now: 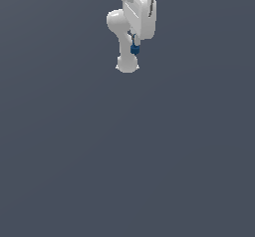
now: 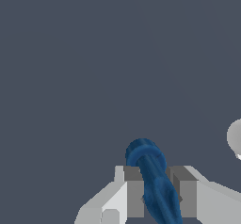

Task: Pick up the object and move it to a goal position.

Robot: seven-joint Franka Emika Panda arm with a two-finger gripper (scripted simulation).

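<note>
Since the gripper has its jaws clamped on the dark-blue object, which sticks out well past the fingertips, a quick swing could probably twist it loose and drop it.

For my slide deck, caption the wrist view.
Pincer shut on the dark-blue object above plain grey floor.

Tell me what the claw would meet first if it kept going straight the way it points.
Only the plain grey floor, it seems. The claw is shut on the blue object, and nothing else lies ahead in the wrist view; depth is unclear.
</note>
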